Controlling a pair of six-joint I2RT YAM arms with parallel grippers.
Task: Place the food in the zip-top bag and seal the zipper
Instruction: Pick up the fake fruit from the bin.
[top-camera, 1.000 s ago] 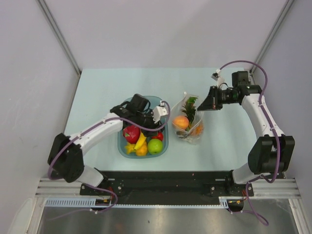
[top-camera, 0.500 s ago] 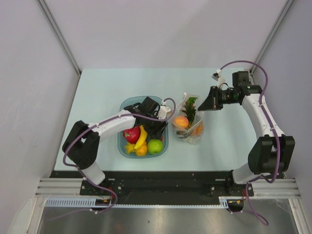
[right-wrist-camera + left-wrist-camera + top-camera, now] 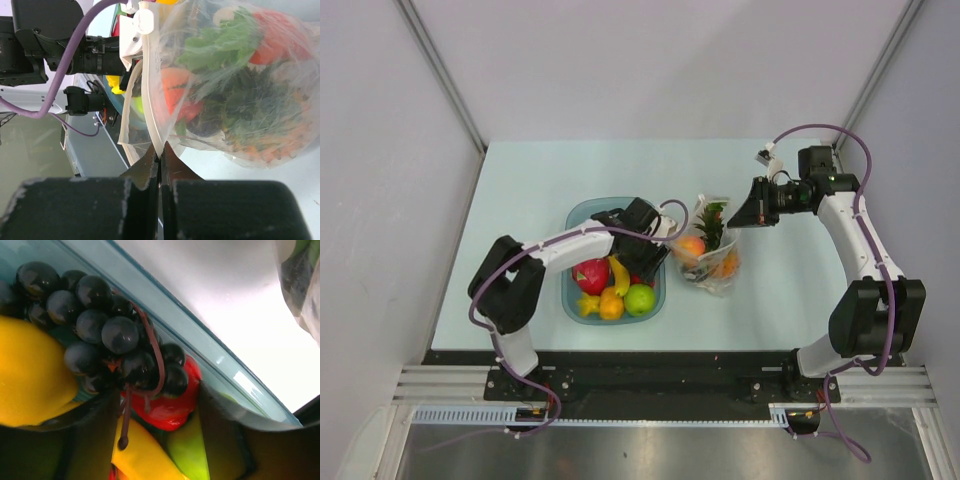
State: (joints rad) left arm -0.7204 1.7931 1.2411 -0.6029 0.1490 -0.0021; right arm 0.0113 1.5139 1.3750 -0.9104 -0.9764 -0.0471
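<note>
Firmly, right gripper [image 3: 160, 152] pinching zip-top bag [image 3: 225, 75] rim, left gripper [image 3: 157, 412] splayed over grapes [image 3: 100, 330]

dark grapes [image 3: 100, 335] lie against the blue tray [image 3: 185, 332]

Grapes [image 3: 95, 325]: cut off by the picture's edge.
Left gripper [image 3: 155, 412] fingers [image 3: 82, 440]: dark and blurry.
Zip-top bag [image 3: 280, 145]: the food [image 3: 175, 95] inside looks fuzzy through the plastic.
</note>
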